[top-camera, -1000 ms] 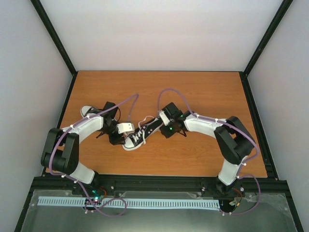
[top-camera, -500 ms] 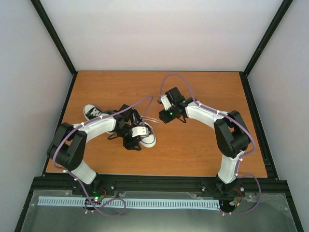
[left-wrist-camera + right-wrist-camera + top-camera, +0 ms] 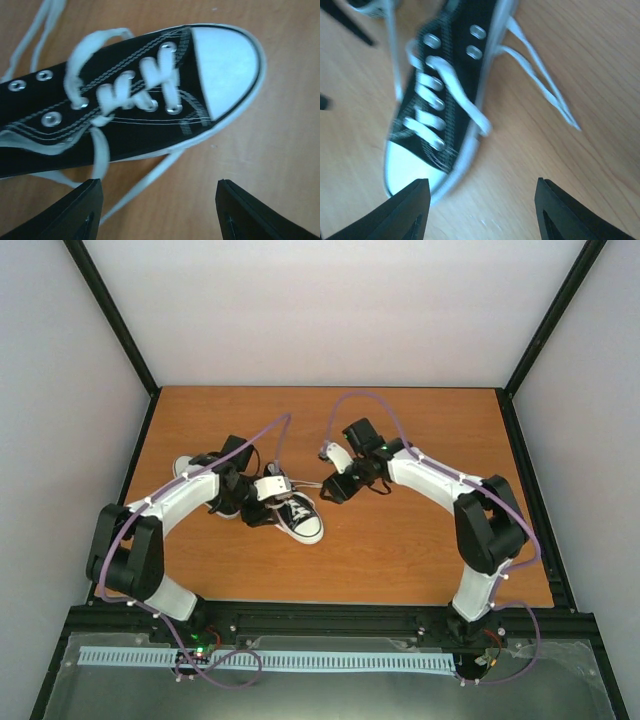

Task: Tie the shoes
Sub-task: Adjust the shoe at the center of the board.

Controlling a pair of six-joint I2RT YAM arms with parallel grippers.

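Sneaker untied, left tool and right tool spread, tilted toward it

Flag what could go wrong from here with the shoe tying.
Both the left tool and right tool are open, holding nothing. The loose laces lie flat on the table, so a pinch may miss. The shoe sits unrestrained, so a lace pull could drag it.

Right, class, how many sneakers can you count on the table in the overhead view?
2. One sneaker lies just left of the table centre; the second sneaker sits further left, mostly hidden under the left arm, only its two ends showing.
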